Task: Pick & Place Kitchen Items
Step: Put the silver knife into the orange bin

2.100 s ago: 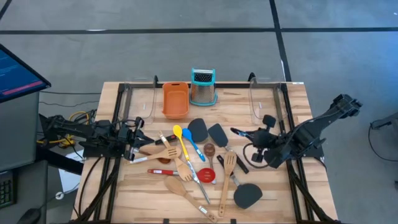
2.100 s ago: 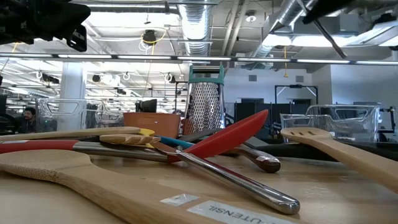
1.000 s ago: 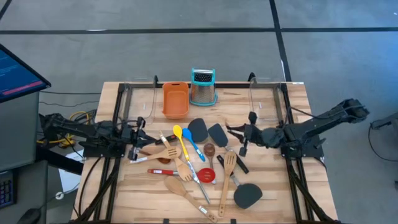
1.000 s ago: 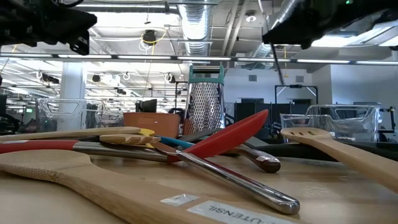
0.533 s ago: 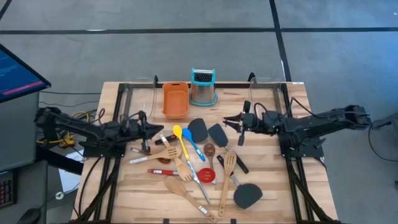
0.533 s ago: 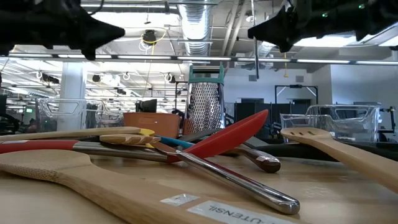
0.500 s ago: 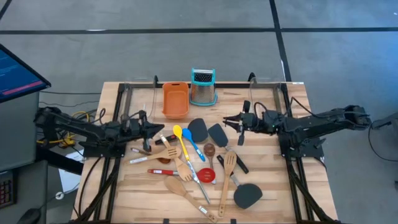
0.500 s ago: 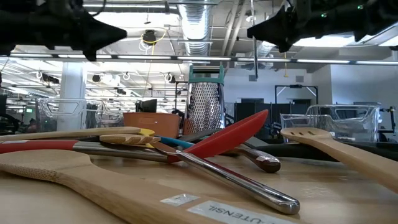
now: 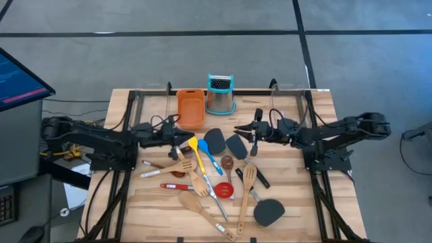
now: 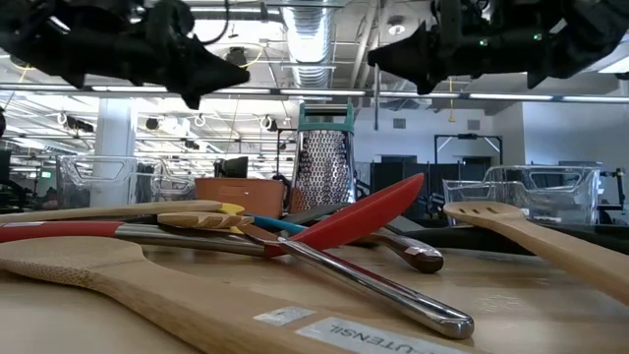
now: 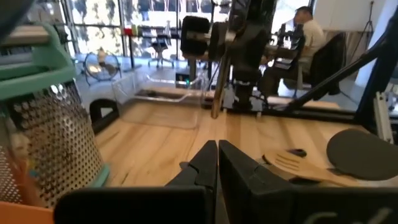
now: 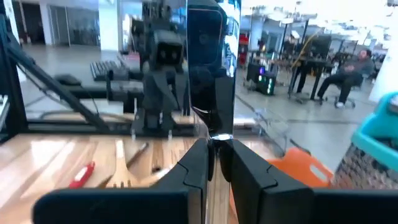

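Several kitchen items (image 9: 216, 179) lie loose on the wooden table: wooden spatulas, black turners, a yellow spoon (image 9: 194, 144), a blue one and a red one (image 10: 369, 211). My right gripper (image 9: 240, 128) hovers level above the far part of the heap, shut on a steel-handled utensil (image 10: 375, 84) that stands roughly upright. My left gripper (image 9: 192, 140) hovers level over the yellow spoon's bowl, shut and with nothing in it (image 11: 217, 158). The two grippers point at each other. My right gripper pinches the utensil's flat steel handle (image 12: 213, 134) between its two fingers, coming at it level from the table's right and lying across it. The utensil is lifted clear of the table; its handle rises above the fingers and a short part reaches below them (image 10: 375, 98).
A steel box grater with a teal top (image 9: 220, 94) and an orange tray (image 9: 190, 108) stand at the far edge between the arms. Clear plastic bins (image 10: 531, 192) sit at the far corners. People sit at desks in the room beyond the table (image 11: 311, 31).
Both arms have reached in toward the table's middle. My left gripper, still shut, has gone right, from the heap's left side to above the yellow spoon. My right gripper has gone left and toward the far edge with the utensil, which has turned from slanting to roughly upright.
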You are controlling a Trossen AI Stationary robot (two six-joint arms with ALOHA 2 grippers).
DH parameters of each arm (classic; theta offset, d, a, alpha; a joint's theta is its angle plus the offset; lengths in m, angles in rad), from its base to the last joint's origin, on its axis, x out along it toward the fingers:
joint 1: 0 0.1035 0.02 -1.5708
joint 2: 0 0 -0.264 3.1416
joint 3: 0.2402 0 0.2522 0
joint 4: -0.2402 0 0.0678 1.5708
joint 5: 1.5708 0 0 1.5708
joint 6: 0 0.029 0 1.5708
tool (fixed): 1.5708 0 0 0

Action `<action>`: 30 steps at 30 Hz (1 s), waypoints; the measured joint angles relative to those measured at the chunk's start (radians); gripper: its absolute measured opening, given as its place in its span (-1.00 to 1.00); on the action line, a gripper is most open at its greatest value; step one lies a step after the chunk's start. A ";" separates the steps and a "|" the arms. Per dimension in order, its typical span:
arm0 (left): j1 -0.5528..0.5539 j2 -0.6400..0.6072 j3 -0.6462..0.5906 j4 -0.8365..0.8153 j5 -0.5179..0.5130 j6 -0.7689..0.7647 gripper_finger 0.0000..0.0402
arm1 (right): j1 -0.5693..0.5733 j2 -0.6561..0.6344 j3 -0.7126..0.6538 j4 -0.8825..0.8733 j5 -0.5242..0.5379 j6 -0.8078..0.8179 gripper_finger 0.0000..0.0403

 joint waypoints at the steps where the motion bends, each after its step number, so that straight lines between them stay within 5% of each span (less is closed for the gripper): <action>1: 0.005 0.024 0.010 0.006 0.004 0.000 -0.99 | 0.001 0.012 0.004 0.021 0.000 -0.002 -0.82; 12: 0.020 0.291 0.176 0.096 0.182 0.000 -0.99 | 0.021 0.113 0.100 0.047 -0.002 -0.008 -0.82; 30: 0.044 0.452 0.337 0.106 0.172 0.023 -0.98 | 0.022 0.144 0.123 0.046 -0.001 -0.009 -0.82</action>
